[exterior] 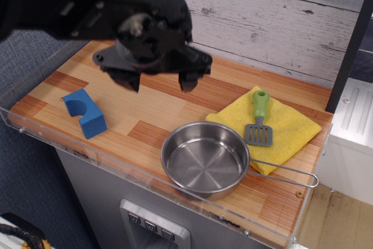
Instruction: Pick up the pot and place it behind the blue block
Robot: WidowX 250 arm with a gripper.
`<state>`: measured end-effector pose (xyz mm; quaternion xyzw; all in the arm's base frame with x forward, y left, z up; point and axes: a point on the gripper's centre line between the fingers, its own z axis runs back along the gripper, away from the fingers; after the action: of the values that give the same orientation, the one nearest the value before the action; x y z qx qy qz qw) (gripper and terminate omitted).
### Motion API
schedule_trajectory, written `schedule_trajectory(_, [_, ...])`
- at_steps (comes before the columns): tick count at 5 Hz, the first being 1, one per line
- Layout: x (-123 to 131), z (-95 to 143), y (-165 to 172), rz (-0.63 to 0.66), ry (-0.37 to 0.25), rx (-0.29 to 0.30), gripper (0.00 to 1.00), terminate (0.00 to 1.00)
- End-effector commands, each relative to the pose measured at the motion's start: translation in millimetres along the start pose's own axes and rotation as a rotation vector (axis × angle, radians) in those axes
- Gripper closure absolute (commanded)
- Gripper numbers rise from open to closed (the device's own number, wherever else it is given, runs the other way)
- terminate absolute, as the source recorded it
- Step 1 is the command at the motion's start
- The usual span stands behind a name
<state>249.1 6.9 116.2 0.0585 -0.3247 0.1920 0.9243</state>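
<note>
black pincer (158, 83) spread apart, nothing gripped, shallow shiny steel pot (205, 160) seen below-right of it, small notched blue block (85, 112) off to its lower left

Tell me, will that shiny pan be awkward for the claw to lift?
Probably a bit. The pot looks thin and light, but its polished rim may slip in the jaws. Its long wire handle sticks out one side, so it might tilt.
</note>
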Motion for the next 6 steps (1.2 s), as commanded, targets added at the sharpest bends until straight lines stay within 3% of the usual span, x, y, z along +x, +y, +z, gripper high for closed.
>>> schedule_trajectory(1, [-22, -8, -1, -0.086, 0.067, 0.034, 0.0, 0.0])
schedule_trajectory(3, [-44, -33, 4, -0.118, 0.133, 0.091, 0.0, 0.0])
schedule_trajectory(6, [-59, -57, 6, -0.141, 0.173, 0.142, 0.0, 0.0])
